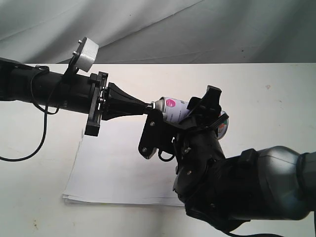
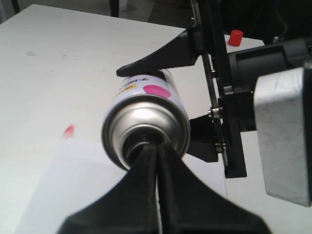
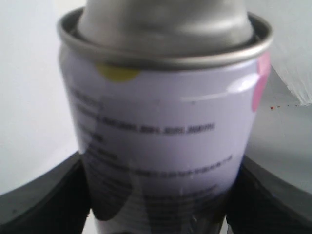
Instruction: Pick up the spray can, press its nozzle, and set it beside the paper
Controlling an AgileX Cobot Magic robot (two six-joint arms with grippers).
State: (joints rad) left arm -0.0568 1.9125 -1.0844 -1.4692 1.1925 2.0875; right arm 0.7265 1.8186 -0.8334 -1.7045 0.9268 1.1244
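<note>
In the exterior view, the right pincer [image 1: 178, 114] is clamped on the spray can [image 1: 170, 107]. It holds the can off the bench [image 1: 276, 98], lying almost flat, over the far part of the paper [image 1: 113, 173]. The left pincer [image 1: 147, 104] comes from the other side. Its 2 fingers are together into 1 point, and this point touches the top end of the can.

In the left wrist view, the closed tips [image 2: 151, 148] sit at the centre of the silver dome. The nozzle itself is hidden behind them, so I cannot tell if it is pushed in. One finger of the right pincer lies on the upper side of the can and the other on the lower side.

In the right wrist view, the can fills the picture, with the 2 dark fingers [image 3: 44, 200] tight against its sides, below the rim.

I judge that the step in hand is the pressing. To do it well, the push should go straight along the axis of the can and stay centred, because a closed point can slide off a small button. The right pincer must grip firmly, or the smooth cylinder may slip backward. Afterwards the can must stand beside the sheets, not on them.
</note>
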